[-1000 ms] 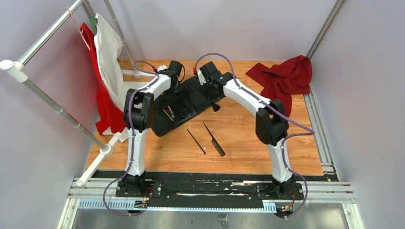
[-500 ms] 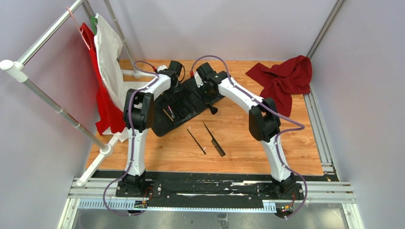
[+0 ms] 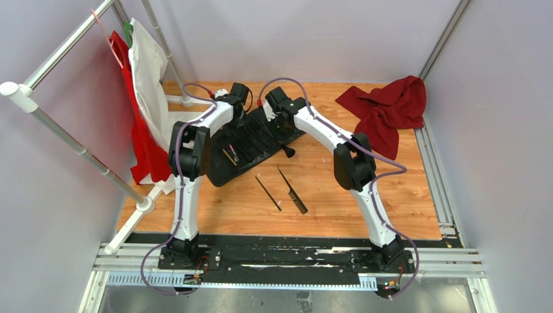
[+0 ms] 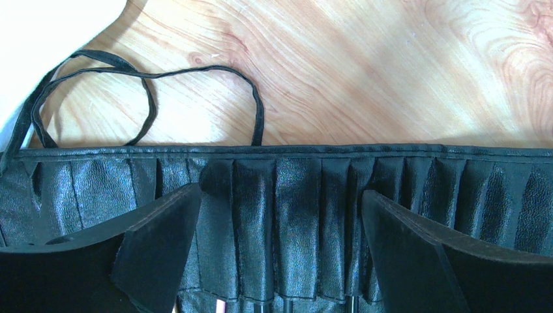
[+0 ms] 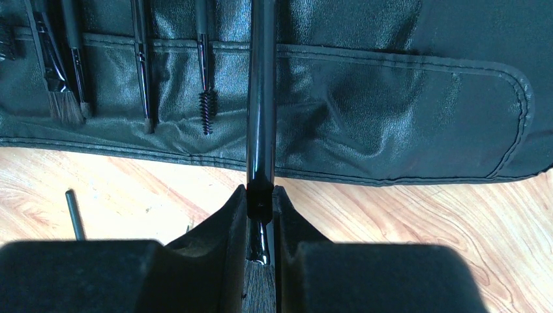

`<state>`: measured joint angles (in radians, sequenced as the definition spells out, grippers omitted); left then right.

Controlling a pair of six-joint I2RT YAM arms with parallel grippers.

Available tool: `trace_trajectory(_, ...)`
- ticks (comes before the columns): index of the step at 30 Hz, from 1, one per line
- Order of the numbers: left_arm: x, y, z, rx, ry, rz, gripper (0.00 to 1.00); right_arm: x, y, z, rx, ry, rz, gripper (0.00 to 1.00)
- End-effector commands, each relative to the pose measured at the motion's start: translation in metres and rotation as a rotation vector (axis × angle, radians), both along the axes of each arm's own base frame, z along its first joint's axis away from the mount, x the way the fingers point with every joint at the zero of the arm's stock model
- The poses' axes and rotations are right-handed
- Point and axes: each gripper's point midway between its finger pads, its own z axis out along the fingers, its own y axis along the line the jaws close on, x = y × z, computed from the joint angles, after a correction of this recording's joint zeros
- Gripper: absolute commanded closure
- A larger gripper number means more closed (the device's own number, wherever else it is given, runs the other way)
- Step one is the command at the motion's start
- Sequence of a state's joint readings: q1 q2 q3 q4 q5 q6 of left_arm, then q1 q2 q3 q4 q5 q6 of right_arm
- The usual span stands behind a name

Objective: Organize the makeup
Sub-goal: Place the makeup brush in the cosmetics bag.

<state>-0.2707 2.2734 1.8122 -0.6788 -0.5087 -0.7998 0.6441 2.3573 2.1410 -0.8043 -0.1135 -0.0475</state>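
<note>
The black roll-up case (image 3: pixel 251 140) lies open on the wooden table, with several brushes (image 5: pixel 57 91) and a spoolie (image 5: pixel 206 104) in its slots. My right gripper (image 5: pixel 261 195) is shut on a black-handled brush (image 5: pixel 261 98). Its handle reaches up over the case (image 5: pixel 391 98) and its bristles sit between my fingers. In the top view this gripper (image 3: pixel 287 147) hangs at the case's near right edge. My left gripper (image 4: pixel 280 202) is open and empty just above the case's pockets (image 4: pixel 300 195), at the far edge in the top view (image 3: pixel 239 111). A loose thin brush (image 3: pixel 268 193) and a black comb (image 3: pixel 292 190) lie on the wood.
The case's tie strings (image 4: pixel 150 98) loop over the wood beyond it. A red cloth (image 3: pixel 388 107) lies at the back right. A rack with white and red garments (image 3: pixel 147 85) stands along the left. One end of the loose brush (image 5: pixel 74 215) shows on the wood at the left.
My right arm has swung left, carrying the held brush a little lower at the case's near edge. The left arm, loose brush and comb have not moved.
</note>
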Motion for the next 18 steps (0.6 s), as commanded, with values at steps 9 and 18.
trace_trajectory(9,-0.029,0.005,-0.033,0.043,0.151,-0.02,0.02,0.008,-0.005,-0.005,0.001,0.027,0.001,0.99)
trace_trajectory(18,-0.029,0.005,-0.033,0.044,0.152,-0.021,0.02,0.01,-0.005,-0.014,-0.002,0.042,-0.005,0.99)
